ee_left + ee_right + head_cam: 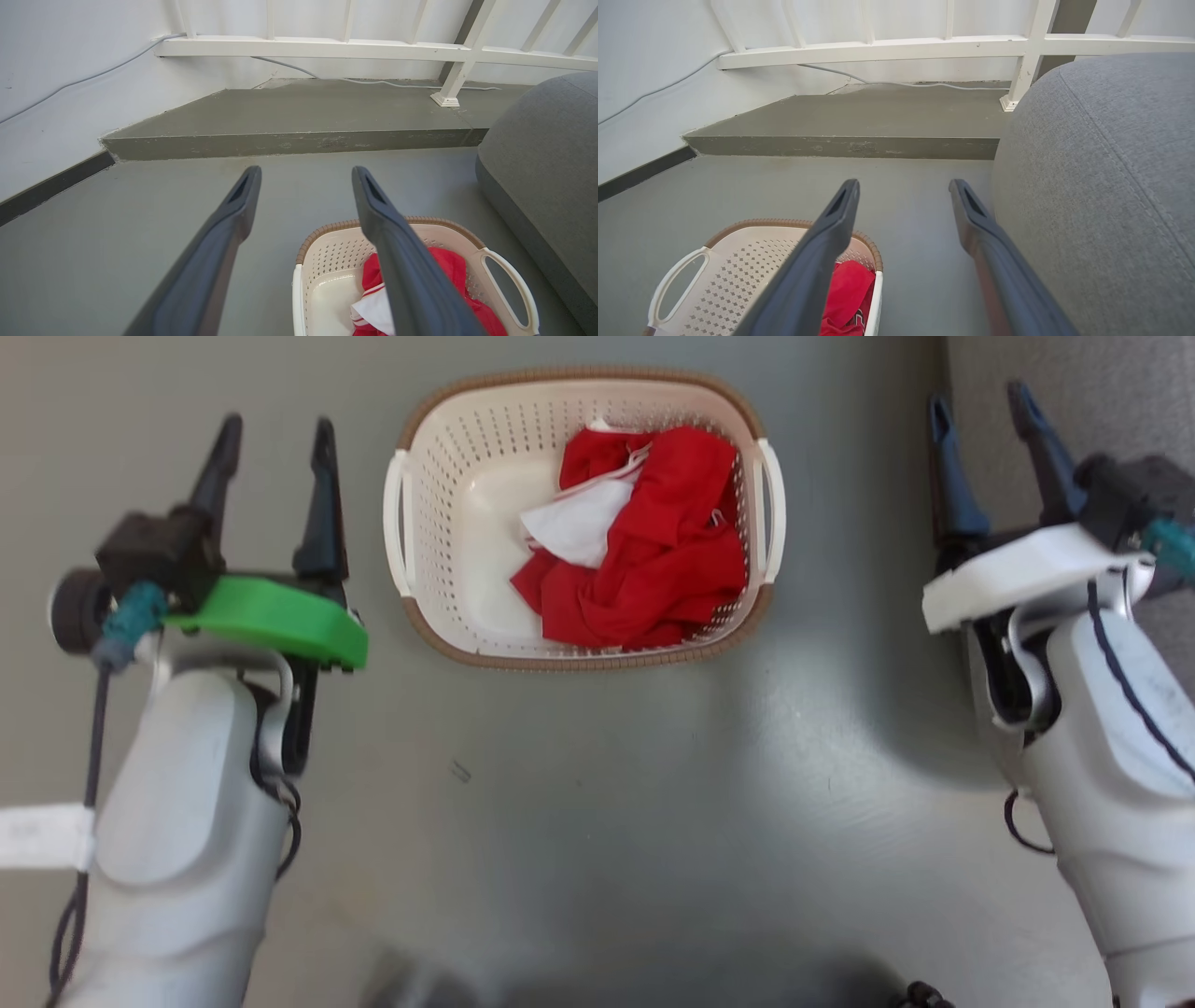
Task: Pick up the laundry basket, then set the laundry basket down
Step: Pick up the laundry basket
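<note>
Nearest us, bare grey floor (597,784), with a pale forearm on either side. Just ahead, the left gripper (276,427) has its two dark fingers spread wide with nothing between them. Same story on the right gripper (978,399): jaws apart, nothing held, and running very close beside a grey cushion (1101,186). Between them and a touch farther sits the laundry basket (467,523), flat on the floor and well clear of both grippers, with a red cloth (653,541) and a white cloth (579,523) bunched toward its right. Beyond that are a raised step (299,116), a white railing (327,46) and a cable (93,74) along the wall.

This looks like the reach-in, with nothing lifted yet. Each gripper wants the handle on its own side, left handle (397,523) and right handle (773,513). They should come in level, close together and rise evenly so the basket doesn't tip toward the loaded side. The right arm has the tighter lane against that cushion.

As for writing, there's a white tag (42,835) by the left arm's cable, too blurred to read. I can make out no brand anywhere.
</note>
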Available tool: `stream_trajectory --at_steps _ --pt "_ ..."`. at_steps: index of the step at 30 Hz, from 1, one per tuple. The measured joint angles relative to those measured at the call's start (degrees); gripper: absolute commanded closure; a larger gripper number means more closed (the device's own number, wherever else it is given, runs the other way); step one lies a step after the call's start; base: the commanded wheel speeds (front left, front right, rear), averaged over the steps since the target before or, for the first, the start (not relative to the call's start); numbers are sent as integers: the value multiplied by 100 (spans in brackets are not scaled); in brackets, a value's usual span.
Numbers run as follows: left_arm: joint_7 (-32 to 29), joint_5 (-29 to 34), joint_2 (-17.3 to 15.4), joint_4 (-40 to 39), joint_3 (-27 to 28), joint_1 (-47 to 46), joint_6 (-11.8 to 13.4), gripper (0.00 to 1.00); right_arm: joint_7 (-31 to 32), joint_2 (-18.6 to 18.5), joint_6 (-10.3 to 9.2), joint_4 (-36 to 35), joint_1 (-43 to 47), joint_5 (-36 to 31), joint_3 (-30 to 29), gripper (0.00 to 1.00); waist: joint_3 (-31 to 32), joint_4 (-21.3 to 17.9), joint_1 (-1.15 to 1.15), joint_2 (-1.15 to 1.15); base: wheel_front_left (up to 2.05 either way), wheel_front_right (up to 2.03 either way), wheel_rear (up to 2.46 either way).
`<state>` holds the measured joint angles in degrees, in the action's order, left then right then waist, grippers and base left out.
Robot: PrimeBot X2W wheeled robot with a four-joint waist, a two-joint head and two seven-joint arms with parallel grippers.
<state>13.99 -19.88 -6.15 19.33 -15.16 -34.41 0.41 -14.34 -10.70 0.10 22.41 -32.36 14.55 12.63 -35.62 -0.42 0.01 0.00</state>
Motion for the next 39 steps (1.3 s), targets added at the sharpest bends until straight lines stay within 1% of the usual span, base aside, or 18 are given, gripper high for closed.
stream_trajectory --at_steps 3,9,14,18,24,28,32,37,39 --pt "-122 -7 3 96 8 -369 -78 0 13 -13 33 105 -332 -100 49 0 -248 -1 0 0 0 0 0" --pt "-409 -35 3 356 4 -1157 -220 0 133 4 40 438 -994 -118 88 0 -745 -8 0 0 0 0 0" --pt "-677 -129 12 811 2 -1636 -374 0 188 55 97 884 -1419 -153 159 0 -1132 -18 0 0 0 0 0" --pt "-912 -234 43 1249 -23 -1834 -450 0 290 172 165 1291 -1583 -154 272 0 -1387 -25 0 0 0 0 0" --pt "-1195 -371 126 1837 -88 -2046 -553 0 363 238 243 1807 -1889 -264 464 0 -1667 -43 -1 0 0 0 0" --pt "-1310 -422 121 2180 -98 -2143 -605 0 416 417 291 2100 -2047 -302 588 0 -1794 -83 -1 0 0 0 0" --pt "-1397 -467 127 2446 -130 -2301 -635 0 465 487 343 2371 -2190 -302 646 0 -1906 -132 -1 0 0 0 0" --pt "-1451 -532 138 2689 -143 -2415 -673 0 481 543 353 2610 -2319 -300 689 0 -2015 -176 -1 0 0 0 0" --pt "-1454 -541 145 2815 -146 -2457 -682 0 480 546 396 2711 -2375 -299 712 0 -2067 -193 -1 0 0 0 0"
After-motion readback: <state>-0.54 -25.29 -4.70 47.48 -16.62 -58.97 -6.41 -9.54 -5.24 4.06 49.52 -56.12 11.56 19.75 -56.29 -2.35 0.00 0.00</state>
